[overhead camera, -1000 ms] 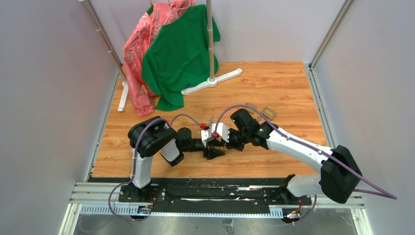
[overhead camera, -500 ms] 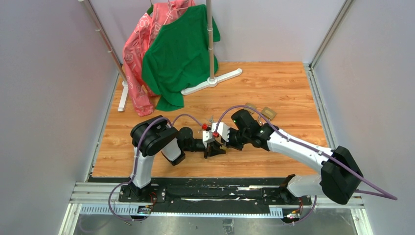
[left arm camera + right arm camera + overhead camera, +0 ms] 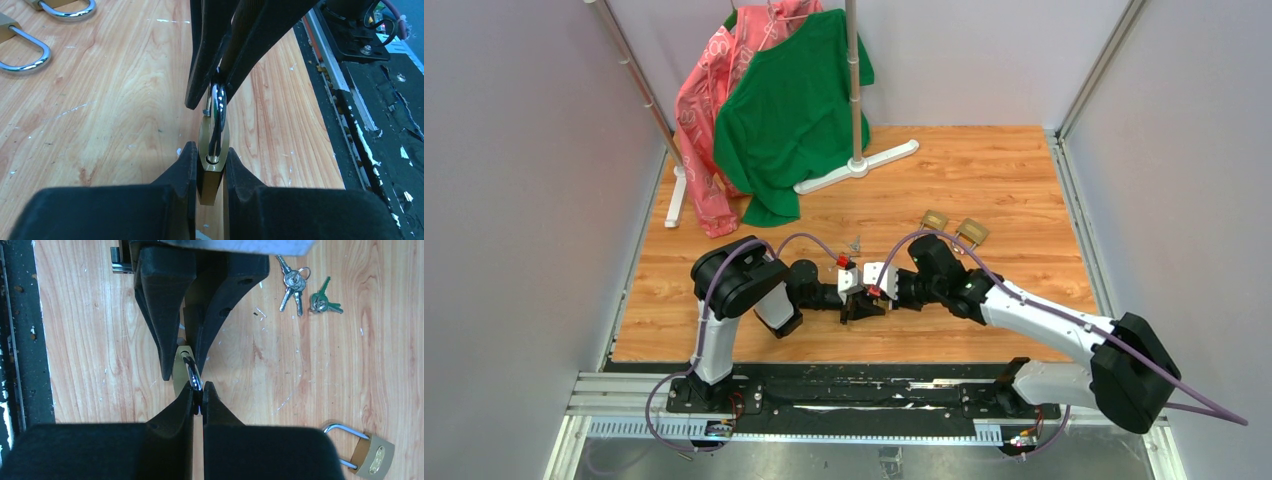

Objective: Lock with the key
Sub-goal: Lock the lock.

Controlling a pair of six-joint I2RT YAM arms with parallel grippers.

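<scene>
My left gripper is shut on the body of a brass padlock and holds it edge-on just above the wood floor. My right gripper faces it and is shut on that padlock's silver shackle. In the top view the two grippers meet at the near middle of the floor, the left one and the right one. The key cluster, a few thin silvery keys, lies loose on the floor beyond the grippers. It also shows in the top view.
A green-headed key bunch lies beside the silvery cluster. Two more brass padlocks lie at the back right; their shackles show in the left wrist view. A clothes rack base with shirts stands at the back.
My right arm has turned a little, uncovering more of the two padlocks behind it. My left gripper has closed on the held padlock. It has otherwise barely moved.
</scene>
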